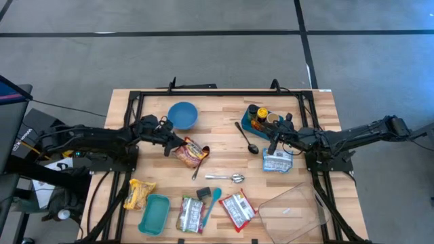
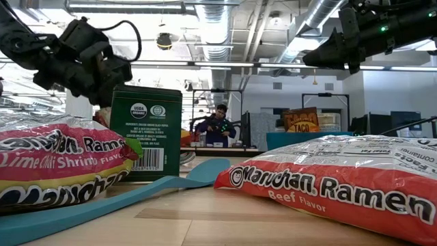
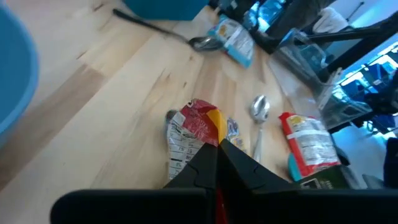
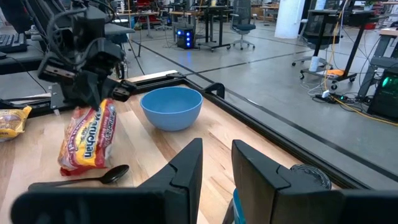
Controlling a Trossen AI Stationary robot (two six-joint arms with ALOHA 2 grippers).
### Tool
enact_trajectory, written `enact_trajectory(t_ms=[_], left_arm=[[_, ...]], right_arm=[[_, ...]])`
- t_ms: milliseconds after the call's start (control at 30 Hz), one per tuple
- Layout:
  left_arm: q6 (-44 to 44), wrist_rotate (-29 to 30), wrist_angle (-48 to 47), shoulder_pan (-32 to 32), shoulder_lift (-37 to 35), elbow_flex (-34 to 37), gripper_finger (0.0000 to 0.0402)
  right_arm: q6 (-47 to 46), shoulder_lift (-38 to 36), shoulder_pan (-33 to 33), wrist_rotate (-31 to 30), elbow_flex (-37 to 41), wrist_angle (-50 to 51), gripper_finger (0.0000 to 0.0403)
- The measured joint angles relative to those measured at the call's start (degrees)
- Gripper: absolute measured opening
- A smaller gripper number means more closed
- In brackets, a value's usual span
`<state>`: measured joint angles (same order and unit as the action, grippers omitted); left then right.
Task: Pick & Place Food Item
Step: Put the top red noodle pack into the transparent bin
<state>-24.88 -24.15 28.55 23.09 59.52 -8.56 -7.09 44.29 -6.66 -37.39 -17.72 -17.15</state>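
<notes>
L gripper jaws shut on ramen packet, lifted beside blue bowl. R gripper jaws slightly apart, empty, over light wood tabletop. Grey concrete floor, lab room.

— How was the light?
— Bright and even from ceiling strips; shadows on the counter were soft.
— Any blur?
— At six o'clock, the ramen packets nearest the low camera looked soft.
</notes>
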Motion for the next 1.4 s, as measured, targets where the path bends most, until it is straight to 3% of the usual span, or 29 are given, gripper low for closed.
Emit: enact_trajectory(t_ms=[367,1000,1400], left_arm=[[0.42,0.01,1.85,-0.35,-7.30,0.00,0.0000],[1.02,0.28,20.61,-2.24,-8.91,0.00,0.0001],[14.74,13.51,26.05,-12.77,-8.91,0.00,0.0001]], right_arm=[[0.00,-0.01,-0.01,0.00,0.01,-0.02,0.0082],[-0.02,0.00,-0.01,0.00,0.01,-0.07,0.0082],[-0.04,-0.01,-0.01,0.02,0.01,-0.76,0.0082]])
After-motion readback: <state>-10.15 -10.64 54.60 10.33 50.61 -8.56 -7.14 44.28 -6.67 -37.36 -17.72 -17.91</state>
